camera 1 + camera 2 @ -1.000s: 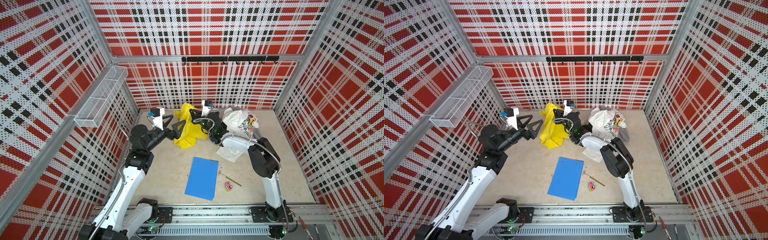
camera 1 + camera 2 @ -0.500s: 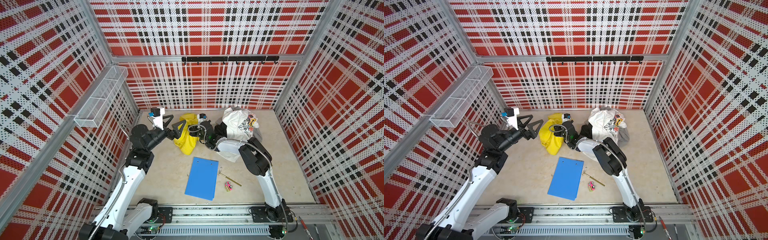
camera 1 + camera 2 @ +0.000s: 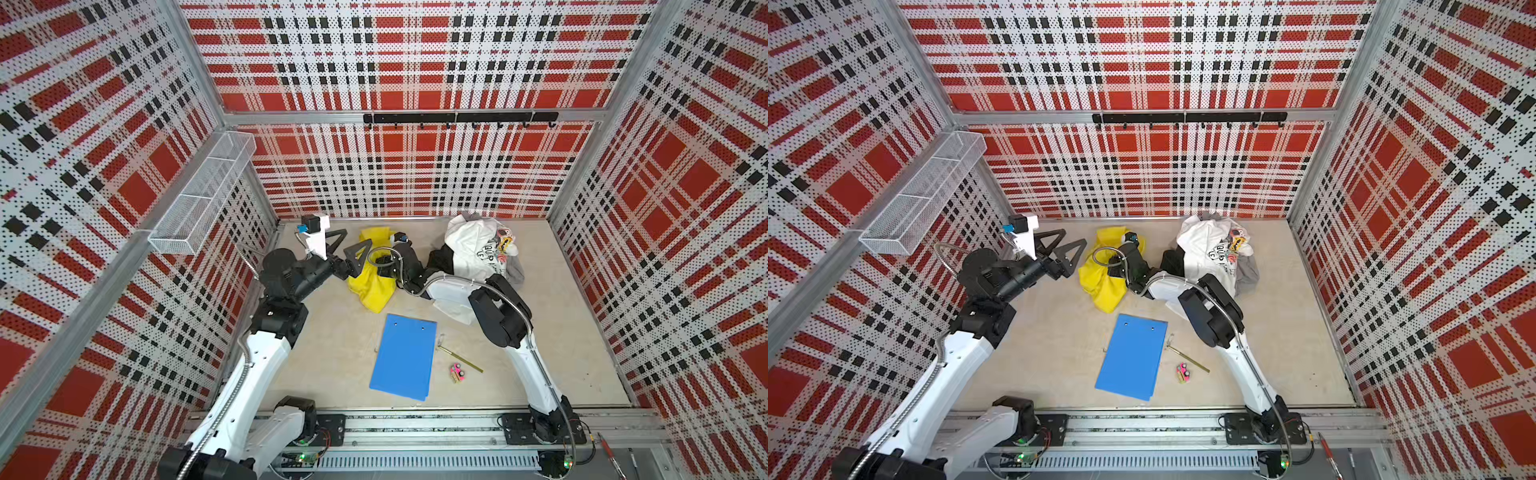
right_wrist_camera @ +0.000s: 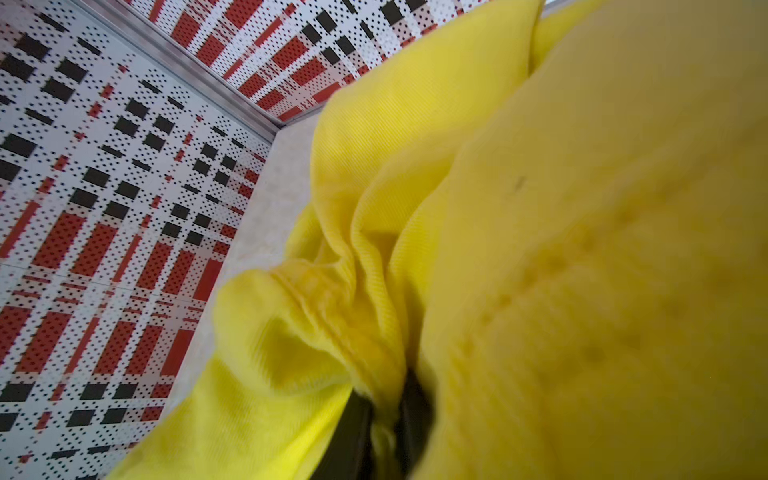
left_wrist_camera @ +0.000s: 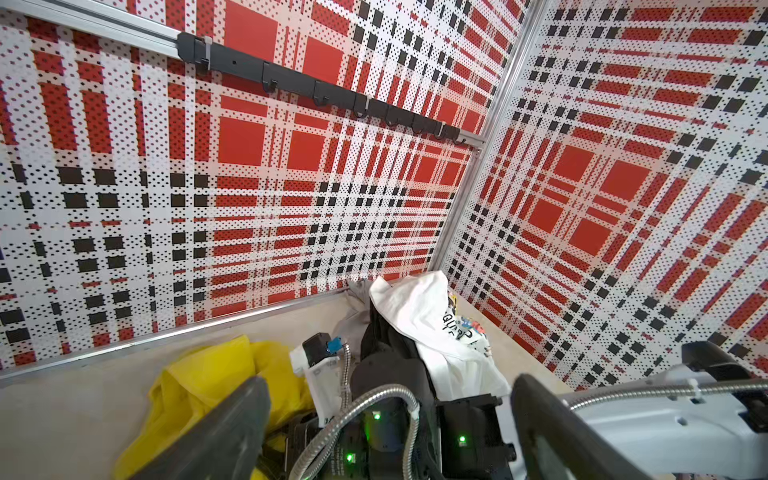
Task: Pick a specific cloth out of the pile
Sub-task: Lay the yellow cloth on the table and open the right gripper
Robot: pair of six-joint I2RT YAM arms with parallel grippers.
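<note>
The cloth [image 3: 374, 286] is bright yellow and lies crumpled on the floor at the back, left of the pile [image 3: 478, 249] of white printed, black and grey garments. In the right wrist view my right gripper [image 4: 384, 419] is shut on a fold of the cloth [image 4: 540, 249], which fills most of that view. In both top views its fingertips are hidden under its own wrist. My left gripper [image 3: 351, 249] hovers open just left of the cloth [image 3: 1100, 286], holding nothing. The left wrist view shows the cloth [image 5: 208, 374], the pile [image 5: 424, 316] and the right arm's wrist between the left fingers [image 5: 232, 424].
A blue clipboard [image 3: 403, 357] lies in front of the cloth, with a brass rod [image 3: 459, 359] and a small pink toy [image 3: 457, 372] to its right. A white piece [image 3: 453, 307] lies under the right arm. A wire basket [image 3: 203, 195] hangs on the left wall, a hook rail [image 3: 457, 118] on the back wall.
The right gripper has come down and to the left with the yellow cloth, which hung lifted before and now rests bunched on the floor. The left arm has not moved.
</note>
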